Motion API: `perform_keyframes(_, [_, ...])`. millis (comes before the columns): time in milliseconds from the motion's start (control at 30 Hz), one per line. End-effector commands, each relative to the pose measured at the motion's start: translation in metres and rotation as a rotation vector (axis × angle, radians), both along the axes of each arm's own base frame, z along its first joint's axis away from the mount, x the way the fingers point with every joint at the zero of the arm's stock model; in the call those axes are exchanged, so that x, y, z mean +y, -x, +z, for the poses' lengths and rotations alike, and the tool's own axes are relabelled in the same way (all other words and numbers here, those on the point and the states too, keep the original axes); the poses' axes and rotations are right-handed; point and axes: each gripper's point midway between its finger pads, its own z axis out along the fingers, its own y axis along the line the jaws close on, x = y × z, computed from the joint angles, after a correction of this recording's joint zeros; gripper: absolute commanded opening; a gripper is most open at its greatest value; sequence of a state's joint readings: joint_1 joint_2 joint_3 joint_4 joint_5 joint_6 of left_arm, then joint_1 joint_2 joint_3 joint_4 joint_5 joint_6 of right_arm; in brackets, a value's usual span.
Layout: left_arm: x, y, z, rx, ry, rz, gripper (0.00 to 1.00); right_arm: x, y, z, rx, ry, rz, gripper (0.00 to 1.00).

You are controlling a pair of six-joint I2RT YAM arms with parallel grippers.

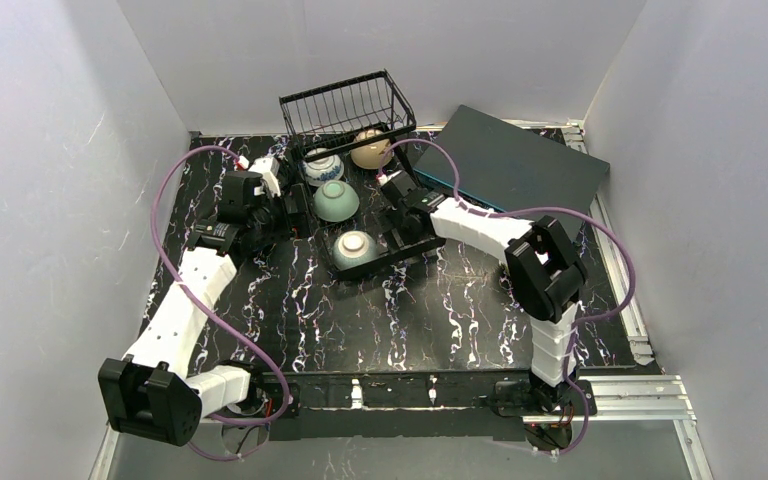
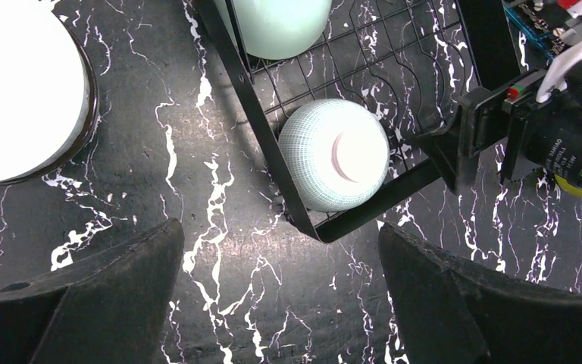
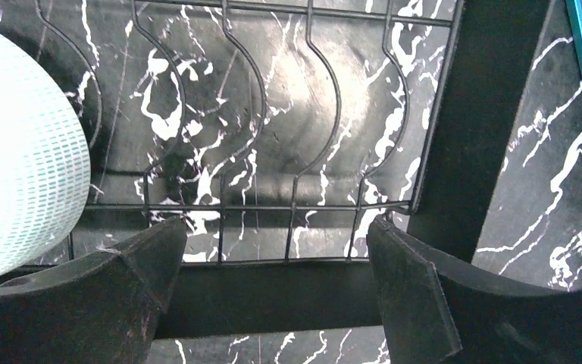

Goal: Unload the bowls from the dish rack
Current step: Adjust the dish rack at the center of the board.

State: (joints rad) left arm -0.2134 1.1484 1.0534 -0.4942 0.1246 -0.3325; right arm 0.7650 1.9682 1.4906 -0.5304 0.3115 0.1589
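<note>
The black wire dish rack (image 1: 348,100) lies across the table's back middle, with its raised basket at the far end. In its long tray sit a blue-and-white bowl (image 1: 322,167), a beige bowl (image 1: 371,148), a pale green bowl (image 1: 336,200) and an upturned white bowl (image 1: 355,244). My left gripper (image 1: 298,212) stands open at the rack's left side. Its fingers (image 2: 121,288) hover over bare table just outside the rack's corner, short of the white bowl (image 2: 335,154). My right gripper (image 1: 400,228) is open and straddles the rack's frame bar (image 3: 273,296), with the white bowl (image 3: 15,152) to its left.
A flat dark teal box (image 1: 510,165) lies tilted at the back right, beside the right arm. A white round dish with a dark rim (image 2: 15,91) rests on the table left of the rack, under my left arm. Metal rails (image 1: 615,270) run along the table's right edge.
</note>
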Motion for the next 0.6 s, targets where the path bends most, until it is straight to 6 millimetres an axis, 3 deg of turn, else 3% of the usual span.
perform_keyframes(0, [-0.010,0.005,-0.004,0.014,0.016,-0.054,0.98,-0.036,0.043,-0.004,0.119,0.107,0.033,0.97])
perform_keyframes(267, [-0.013,0.005,-0.004,0.014,0.015,-0.071,0.98,-0.043,0.045,0.004,0.106,0.096,0.021,0.97])
perform_keyframes(567, [-0.018,0.007,-0.006,0.023,0.024,-0.086,0.98,0.000,0.026,0.049,0.029,-0.101,0.057,0.98])
